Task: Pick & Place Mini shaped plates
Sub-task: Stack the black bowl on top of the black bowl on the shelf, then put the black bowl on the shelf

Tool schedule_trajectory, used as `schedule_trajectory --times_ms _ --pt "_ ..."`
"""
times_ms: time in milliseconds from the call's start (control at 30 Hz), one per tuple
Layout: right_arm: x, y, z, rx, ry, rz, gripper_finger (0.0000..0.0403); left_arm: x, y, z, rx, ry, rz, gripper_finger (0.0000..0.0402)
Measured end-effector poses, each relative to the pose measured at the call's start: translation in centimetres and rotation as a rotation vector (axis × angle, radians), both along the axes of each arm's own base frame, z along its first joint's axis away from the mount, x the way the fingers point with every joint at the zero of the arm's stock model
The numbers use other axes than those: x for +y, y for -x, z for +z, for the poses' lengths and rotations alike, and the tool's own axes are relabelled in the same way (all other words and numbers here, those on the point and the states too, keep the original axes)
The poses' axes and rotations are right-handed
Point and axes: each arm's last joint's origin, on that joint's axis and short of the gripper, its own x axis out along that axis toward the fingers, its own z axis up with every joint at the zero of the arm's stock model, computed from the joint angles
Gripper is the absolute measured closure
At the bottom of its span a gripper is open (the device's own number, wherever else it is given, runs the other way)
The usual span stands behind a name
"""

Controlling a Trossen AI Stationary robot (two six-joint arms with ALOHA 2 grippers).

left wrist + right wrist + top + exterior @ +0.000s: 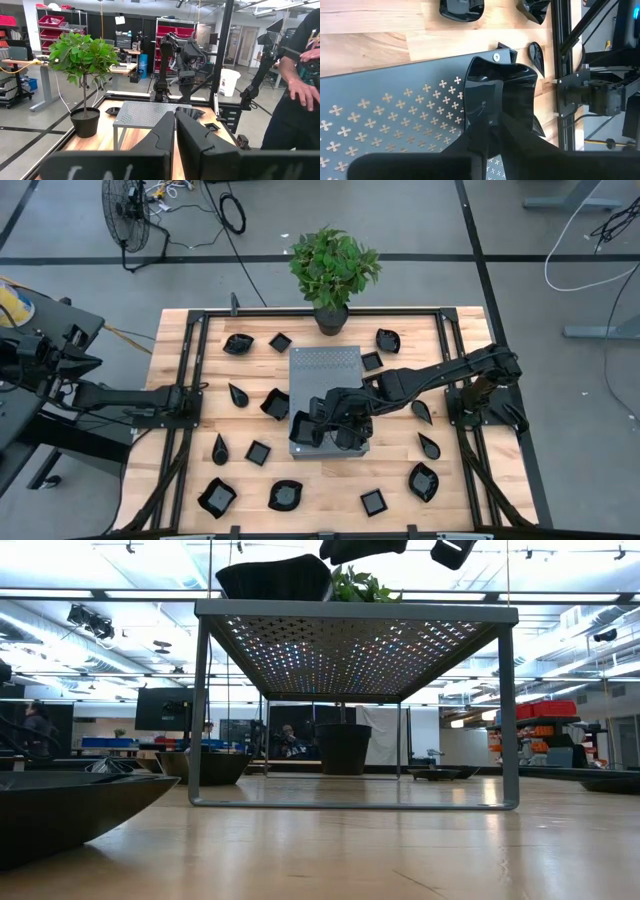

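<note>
Right hand (492,125), fingers clamped on a mini shaped plate (500,95), over the perforated slab's (325,375) near-left corner. Other plates (258,452) ring the bench (200,470). Left hand (175,137), fingers together, waits. The low view alone shows the slab's underside.

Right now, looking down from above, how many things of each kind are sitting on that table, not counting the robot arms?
Mini shaped plates, black: 15 in view, one of them on top of the stand
Grey perforated stand: 1
Potted plant: 1
Total: 17
</note>
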Motion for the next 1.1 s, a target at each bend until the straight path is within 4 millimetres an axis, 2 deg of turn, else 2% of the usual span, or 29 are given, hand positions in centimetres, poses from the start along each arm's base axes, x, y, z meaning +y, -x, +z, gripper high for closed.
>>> schedule_trajectory --times_ms 267,467,833,1100 --pt "-0.3 0.1 0.3 0.0 -0.025 -0.038 0.0354 0.0 0.0 0.0 0.0 0.0 0.0 0.0378" --pt "-0.4 0.7 1.0 0.036 -0.192 -0.241 0.0353 0.0 0.0 0.0 0.0 0.0 0.0 0.0378" --pt "-0.7 3.8 3.2 0.194 -0.514 -0.692 0.0353 0.0 0.0 0.0 0.0 0.0 0.0 0.0378" --pt "-1.4 6.4 3.1 0.267 -0.495 -0.751 0.0353 0.0 0.0 0.0 0.0 0.0 0.0 0.0378"
